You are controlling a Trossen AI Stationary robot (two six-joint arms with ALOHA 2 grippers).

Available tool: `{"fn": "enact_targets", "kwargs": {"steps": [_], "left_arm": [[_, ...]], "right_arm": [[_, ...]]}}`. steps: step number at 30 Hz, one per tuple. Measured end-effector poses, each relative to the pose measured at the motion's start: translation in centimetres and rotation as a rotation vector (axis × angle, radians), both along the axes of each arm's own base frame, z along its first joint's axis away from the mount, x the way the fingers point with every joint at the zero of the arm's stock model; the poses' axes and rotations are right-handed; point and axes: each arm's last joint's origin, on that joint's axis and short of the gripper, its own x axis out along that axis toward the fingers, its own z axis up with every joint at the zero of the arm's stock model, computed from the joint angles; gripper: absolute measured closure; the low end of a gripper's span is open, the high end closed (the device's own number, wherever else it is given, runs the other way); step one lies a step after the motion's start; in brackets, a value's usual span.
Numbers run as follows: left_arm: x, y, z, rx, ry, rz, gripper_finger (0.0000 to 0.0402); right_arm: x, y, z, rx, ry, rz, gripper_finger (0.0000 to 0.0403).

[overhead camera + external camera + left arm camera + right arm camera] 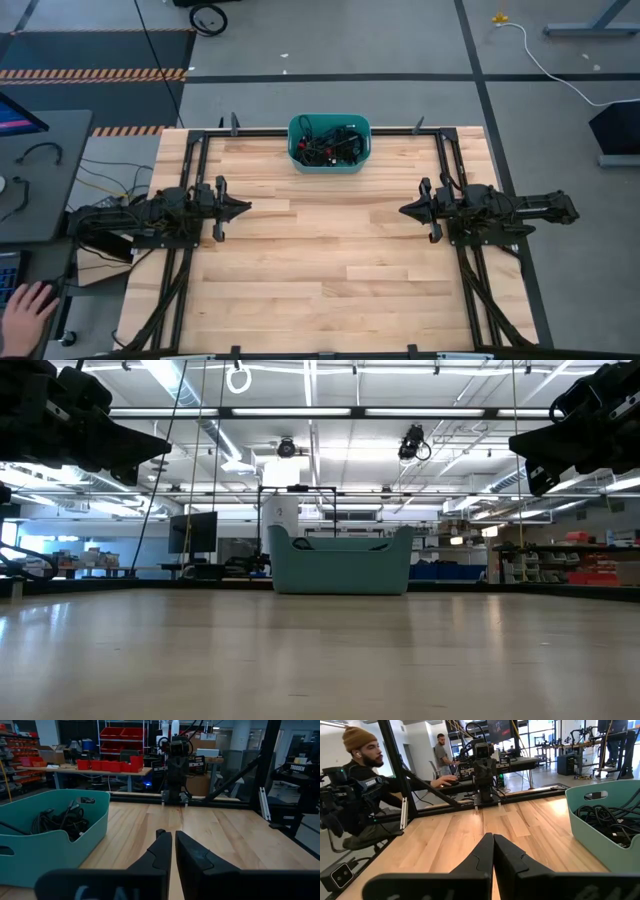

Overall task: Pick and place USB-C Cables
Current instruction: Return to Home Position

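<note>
USB-C Cables (pixel 327 146): heaped as one black tangle inside the blue bin (pixel 330 168), against the middle of the worktop's (pixel 320 290) far edge. Single bundles not separable by eye.

Left edge, left gripper (pixel 243 208): held above the wood, pointing inward toward the centre, fingers pressed together on nothing. Well apart from the bin.

Far-edge middle, bin: upright, between the two arms, nearer neither.

Right edge, right gripper (pixel 405 211): raised likewise, tips closed and empty, facing inward opposite the left.

Handling, by judgement: probably light and limp, with springy coils and smooth jackets. Prone to snag on neighbours and drag them along when lifted. Best taken across the gathered middle of a bundle, pinching several strands at once. Connector ends and single loose loops best avoided, for risk of slipping or uncoiling.

Task judged essentially complete, both arms parked clear of the bin.
</note>
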Motion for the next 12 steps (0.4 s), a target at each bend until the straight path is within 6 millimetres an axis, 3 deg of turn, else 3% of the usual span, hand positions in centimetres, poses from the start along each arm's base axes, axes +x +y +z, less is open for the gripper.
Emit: {"fn": "enact_targets", "kwargs": {"steps": [12], "left_arm": [[0.00,0.00,0.00,0.000,0.000,0.000,0.0376]], "right_arm": [[0.00,0.00,0.00,0.000,0.000,0.000,0.0390]]}}
